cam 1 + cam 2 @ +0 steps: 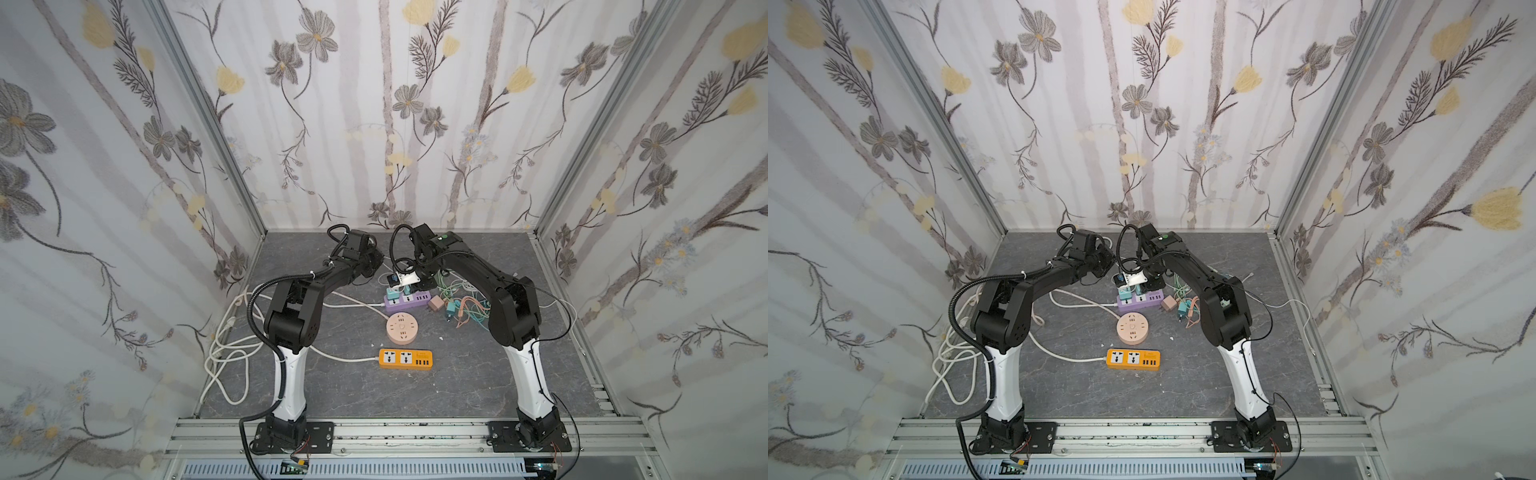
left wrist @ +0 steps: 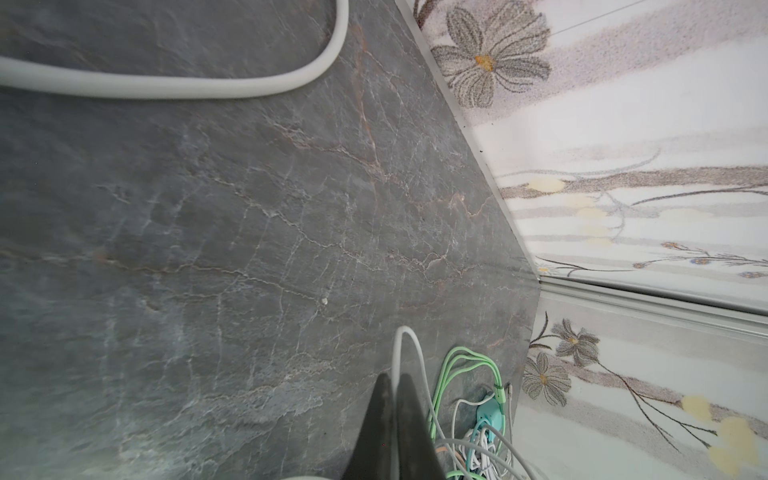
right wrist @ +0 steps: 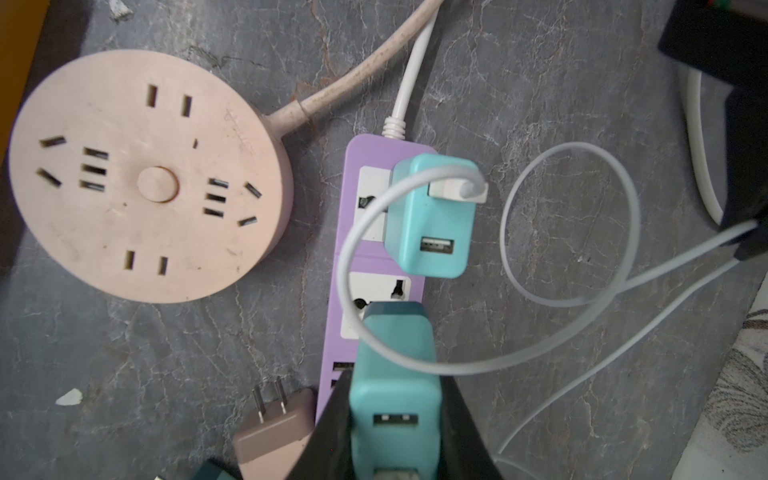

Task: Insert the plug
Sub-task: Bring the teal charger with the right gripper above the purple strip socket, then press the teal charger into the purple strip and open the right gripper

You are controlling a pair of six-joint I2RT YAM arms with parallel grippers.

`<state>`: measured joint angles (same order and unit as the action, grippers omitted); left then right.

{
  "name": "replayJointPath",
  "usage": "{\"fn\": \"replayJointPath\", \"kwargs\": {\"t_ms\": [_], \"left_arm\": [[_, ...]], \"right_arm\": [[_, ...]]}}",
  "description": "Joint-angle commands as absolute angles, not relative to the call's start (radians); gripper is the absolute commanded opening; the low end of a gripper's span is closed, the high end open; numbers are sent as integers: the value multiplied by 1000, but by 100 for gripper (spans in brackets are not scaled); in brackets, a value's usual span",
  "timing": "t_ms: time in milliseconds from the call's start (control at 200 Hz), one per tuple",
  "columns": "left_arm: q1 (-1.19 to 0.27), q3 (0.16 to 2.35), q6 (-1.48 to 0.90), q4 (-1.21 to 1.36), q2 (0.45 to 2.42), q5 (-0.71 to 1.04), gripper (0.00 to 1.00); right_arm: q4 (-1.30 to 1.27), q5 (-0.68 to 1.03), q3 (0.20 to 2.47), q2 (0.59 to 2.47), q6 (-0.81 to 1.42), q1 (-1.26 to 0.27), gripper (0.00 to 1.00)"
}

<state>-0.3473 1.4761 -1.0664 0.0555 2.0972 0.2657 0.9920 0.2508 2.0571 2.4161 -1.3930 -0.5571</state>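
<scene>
My right gripper (image 3: 397, 376) is shut on a teal plug (image 3: 395, 345), holding it just over the second socket of the purple power strip (image 3: 374, 259). Whether the prongs are in the socket is hidden. A second teal plug (image 3: 432, 216) sits in the strip's first socket, with a thin white cable (image 3: 573, 305) leading out of it. That cable runs between the fingers of my left gripper (image 2: 395, 380), which is shut on it. In both top views the right wrist is at the strip (image 1: 409, 302) (image 1: 1144, 302) and the left one is behind and left of it, near the back of the table.
A round pink socket (image 1: 402, 328) and an orange power strip (image 1: 405, 359) lie in front of the purple one. A brown plug (image 3: 270, 432) lies loose beside it. Tangled green and orange cables (image 1: 465, 307) sit right of it. White cords (image 1: 226, 353) coil at the left wall.
</scene>
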Motion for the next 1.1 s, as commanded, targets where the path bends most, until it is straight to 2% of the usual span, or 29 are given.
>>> {"fn": "replayJointPath", "kwargs": {"t_ms": [0, 545, 780, 954, 1099], "left_arm": [[-343, 1470, -1077, 73, 2101, 276, 0], [-338, 1463, -1078, 64, 2102, 279, 0], [-339, 1461, -1046, 31, 2089, 303, 0], [-347, 1424, -1017, 9, 2064, 323, 0], [-349, 1405, -1002, -5, 2048, 315, 0]], "right_arm": [[961, 247, 2067, 2428, -1419, -558, 0], [979, 271, 2031, 2452, -1401, -566, 0], [1217, 275, 2078, 2461, -1310, -585, 0], [1295, 265, 2047, 2453, -1245, -610, 0], [1181, 184, 1975, 2452, -1208, -629, 0]]}}
